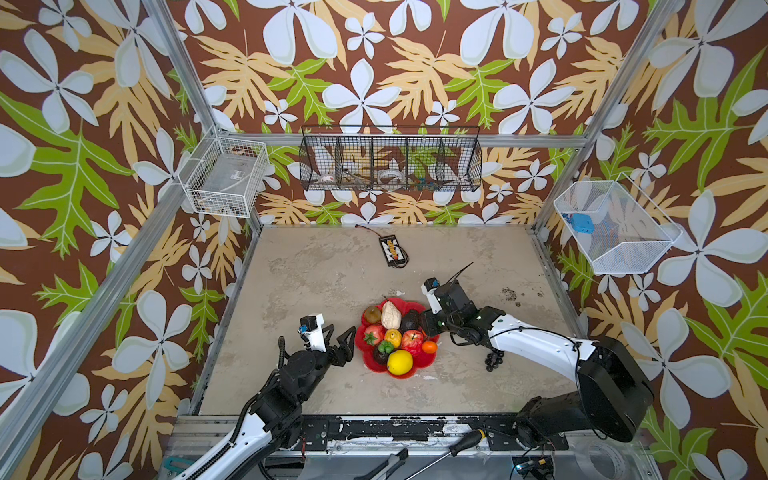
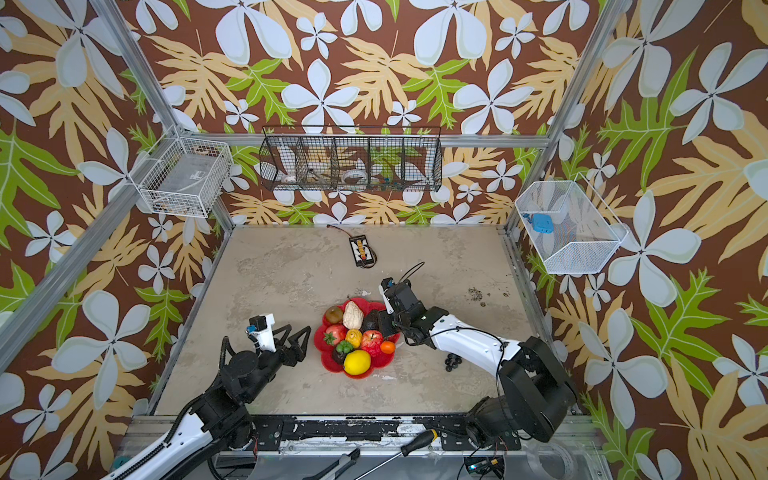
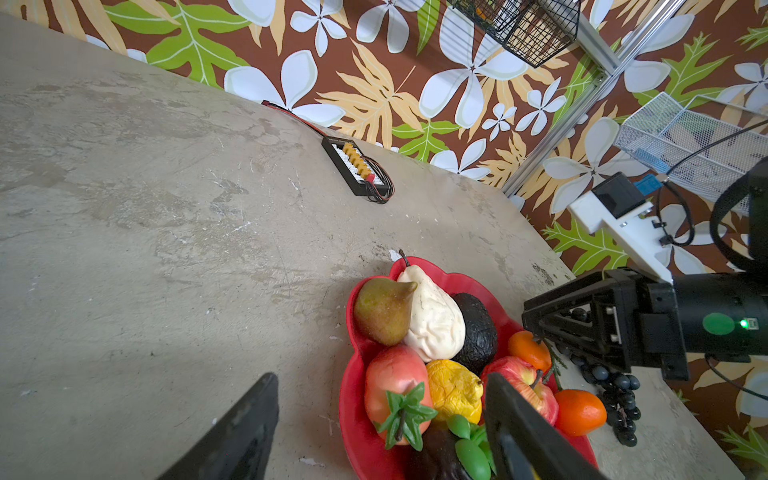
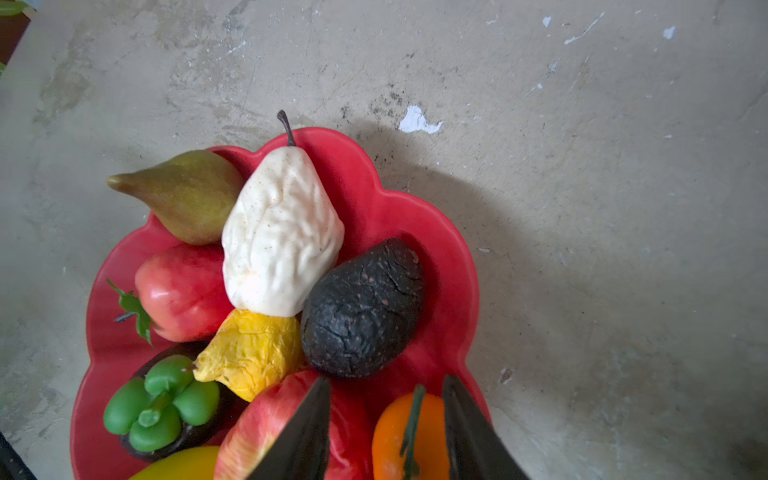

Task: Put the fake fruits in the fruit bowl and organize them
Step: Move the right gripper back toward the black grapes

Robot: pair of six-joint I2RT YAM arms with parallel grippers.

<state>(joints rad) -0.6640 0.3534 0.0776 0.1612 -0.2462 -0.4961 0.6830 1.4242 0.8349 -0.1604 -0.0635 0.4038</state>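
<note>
Dark grapes (image 1: 493,360) sit outside bowl (image 1: 368,359), beside right arm (image 1: 528,340); right gripper (image 4: 386,377) nearer, jaws spread; left gripper (image 1: 343,329) spread too.

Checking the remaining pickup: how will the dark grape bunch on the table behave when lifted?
The grape bunch looks like loose beads on a thin stem, so it will probably dangle and sag. Its round, glossy grapes may slip from a pinch.
</note>
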